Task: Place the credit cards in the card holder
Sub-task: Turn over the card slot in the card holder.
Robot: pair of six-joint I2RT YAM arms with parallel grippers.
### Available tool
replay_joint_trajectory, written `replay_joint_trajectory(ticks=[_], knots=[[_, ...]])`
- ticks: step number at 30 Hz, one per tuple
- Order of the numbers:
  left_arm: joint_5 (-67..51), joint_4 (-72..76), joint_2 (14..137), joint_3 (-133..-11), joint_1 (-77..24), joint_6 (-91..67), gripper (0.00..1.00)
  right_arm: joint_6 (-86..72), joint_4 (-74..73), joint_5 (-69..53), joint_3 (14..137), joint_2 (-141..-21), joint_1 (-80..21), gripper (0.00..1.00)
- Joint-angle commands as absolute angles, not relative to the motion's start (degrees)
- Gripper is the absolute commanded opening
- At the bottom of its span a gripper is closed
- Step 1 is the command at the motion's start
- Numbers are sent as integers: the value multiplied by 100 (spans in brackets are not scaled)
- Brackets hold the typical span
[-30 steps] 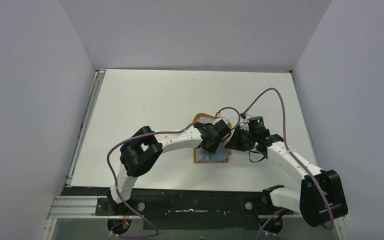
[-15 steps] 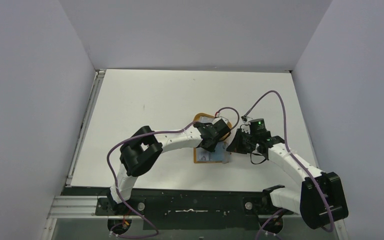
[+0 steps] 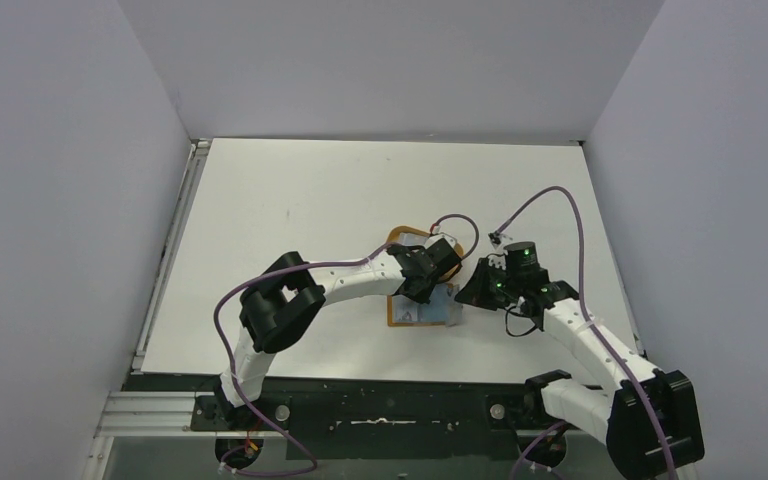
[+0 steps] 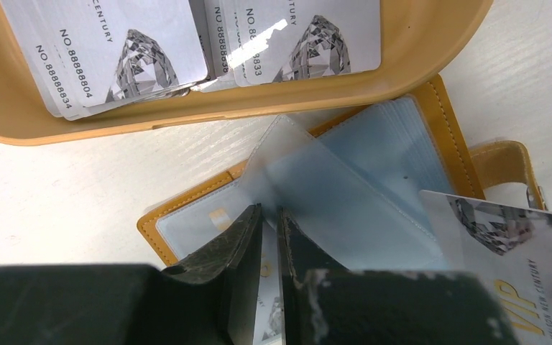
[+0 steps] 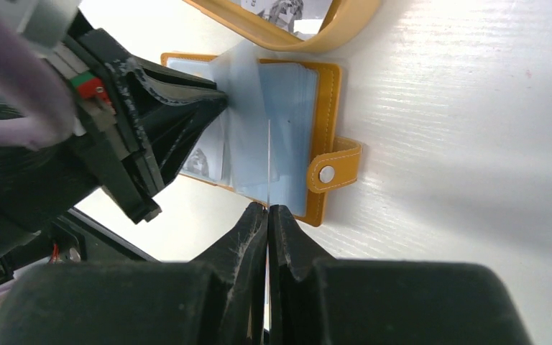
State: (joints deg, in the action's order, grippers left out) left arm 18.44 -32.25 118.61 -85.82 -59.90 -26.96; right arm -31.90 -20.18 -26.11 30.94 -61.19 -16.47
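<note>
The orange-brown card holder (image 4: 447, 136) lies open on the table, its clear pockets fanned up. My left gripper (image 4: 269, 212) is shut on one clear pocket leaf (image 4: 309, 187) and holds it lifted. My right gripper (image 5: 267, 208) is shut on a pale credit card (image 5: 267, 162), seen edge-on, with its far edge over the open holder (image 5: 328, 108). That card also shows in the left wrist view (image 4: 507, 251), with a diamond print. In the top view the left (image 3: 428, 280) gripper is over the holder (image 3: 415, 316), and the right one is apart from it, just off the holder's right edge.
An oval tan-rimmed tray (image 4: 187, 118) sits just beyond the holder with several more credit cards (image 4: 115, 50) in it; it also shows in the top view (image 3: 405, 236). The holder's snap tab (image 5: 334, 169) sticks out sideways. Walls enclose the table on three sides.
My right arm has drawn back a little toward its base, with the card still held. The left arm has not moved and keeps hold of the pocket leaf.
</note>
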Motion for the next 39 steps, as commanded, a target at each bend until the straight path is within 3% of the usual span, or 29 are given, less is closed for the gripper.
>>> replay_joint_trajectory(ticks=[1, 39], knots=[[1701, -3525, 12135, -8376, -5950, -2702, 10, -3279, -1844, -2479, 3104, -5904, -1604, 0], [1652, -3551, 12178, -8402, -5944, -2691, 4, -3371, -1713, -2475, 2953, -6036, -1591, 0]])
